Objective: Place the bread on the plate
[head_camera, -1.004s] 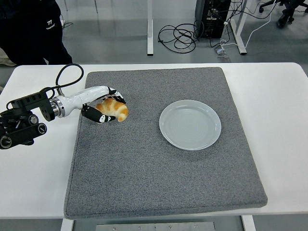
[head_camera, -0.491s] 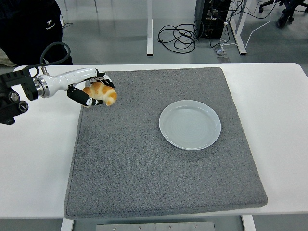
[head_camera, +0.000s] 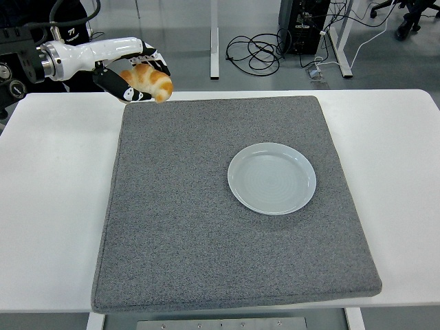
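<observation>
Head view shows a grey felt mat (head_camera: 234, 227) covering most of the white table (head_camera: 51, 206), with a pale round plate (head_camera: 271, 178) lying on it right of centre and nothing between the plate and the mat's far left corner. Beyond the table lies a grey floor with a coil of black cables (head_camera: 253, 49), white desk legs, a dark computer case (head_camera: 303, 24), and a person's dark clothing (head_camera: 38, 24) at top left. The left hand (head_camera: 134, 74) is raised above the table's far left edge, its fingers curled around the bread (head_camera: 148, 80), a golden croissant held clear of the surface; how firmly the fingertips press is hard to make out. Half a second ago the hand and bread sat lower, just over the mat's far left corner; they have since risen. The plate has not moved.
</observation>
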`<state>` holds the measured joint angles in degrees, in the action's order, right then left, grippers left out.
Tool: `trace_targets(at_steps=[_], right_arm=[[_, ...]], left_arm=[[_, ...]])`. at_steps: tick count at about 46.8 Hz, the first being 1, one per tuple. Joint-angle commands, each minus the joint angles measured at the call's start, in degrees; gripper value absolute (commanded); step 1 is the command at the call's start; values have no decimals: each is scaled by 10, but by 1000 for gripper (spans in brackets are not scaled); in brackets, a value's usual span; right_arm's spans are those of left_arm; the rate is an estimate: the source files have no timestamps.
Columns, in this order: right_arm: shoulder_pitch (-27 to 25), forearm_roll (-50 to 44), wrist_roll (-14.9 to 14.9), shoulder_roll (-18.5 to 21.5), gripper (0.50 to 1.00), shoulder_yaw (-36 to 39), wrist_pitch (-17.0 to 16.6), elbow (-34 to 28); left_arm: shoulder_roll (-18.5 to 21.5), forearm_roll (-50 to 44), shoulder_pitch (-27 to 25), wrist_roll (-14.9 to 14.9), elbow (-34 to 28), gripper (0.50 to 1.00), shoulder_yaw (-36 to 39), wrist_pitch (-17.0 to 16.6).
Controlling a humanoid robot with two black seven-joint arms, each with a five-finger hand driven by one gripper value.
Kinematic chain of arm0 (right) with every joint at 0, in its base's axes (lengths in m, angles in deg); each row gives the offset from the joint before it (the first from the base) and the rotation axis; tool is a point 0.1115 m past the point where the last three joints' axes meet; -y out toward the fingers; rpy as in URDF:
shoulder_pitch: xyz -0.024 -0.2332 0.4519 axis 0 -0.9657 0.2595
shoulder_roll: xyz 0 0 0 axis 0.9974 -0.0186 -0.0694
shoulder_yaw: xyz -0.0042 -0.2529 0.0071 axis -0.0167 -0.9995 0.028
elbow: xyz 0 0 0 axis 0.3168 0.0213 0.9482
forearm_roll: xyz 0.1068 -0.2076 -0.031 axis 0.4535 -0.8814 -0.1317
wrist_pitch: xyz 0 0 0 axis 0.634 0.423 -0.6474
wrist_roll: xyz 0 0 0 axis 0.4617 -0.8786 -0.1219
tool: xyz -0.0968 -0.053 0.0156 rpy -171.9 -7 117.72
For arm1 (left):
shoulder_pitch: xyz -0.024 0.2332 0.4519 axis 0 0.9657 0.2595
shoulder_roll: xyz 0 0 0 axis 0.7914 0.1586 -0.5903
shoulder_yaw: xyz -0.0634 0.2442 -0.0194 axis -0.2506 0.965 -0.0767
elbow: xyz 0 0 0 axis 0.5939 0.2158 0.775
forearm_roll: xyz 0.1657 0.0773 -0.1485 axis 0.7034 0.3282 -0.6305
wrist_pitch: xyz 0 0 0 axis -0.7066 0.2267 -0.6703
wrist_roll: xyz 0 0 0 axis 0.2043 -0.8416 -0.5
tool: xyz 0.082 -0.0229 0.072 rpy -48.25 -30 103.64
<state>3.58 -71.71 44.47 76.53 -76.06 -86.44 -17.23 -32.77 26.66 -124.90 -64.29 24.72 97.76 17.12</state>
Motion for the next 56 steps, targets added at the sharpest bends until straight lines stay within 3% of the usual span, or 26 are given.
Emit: trace_targets(at_steps=[1, 25, 38, 56], right_arm=[[0, 0, 0, 0, 1000, 0, 0, 0], [-4, 0, 0, 0, 1000, -1, 0, 0], [-5, 0, 0, 0, 1000, -1, 0, 0], [-10, 0, 0, 0, 1000, -1, 0, 0]], left_arm=[[-24, 1, -13, -8, 2, 500, 1, 0], [-235, -1, -37, -31, 116, 500, -5, -8], [-330, 2, -23, -45, 153, 500, 1, -49], [-330, 2, 74, -35, 170, 500, 44, -148]])
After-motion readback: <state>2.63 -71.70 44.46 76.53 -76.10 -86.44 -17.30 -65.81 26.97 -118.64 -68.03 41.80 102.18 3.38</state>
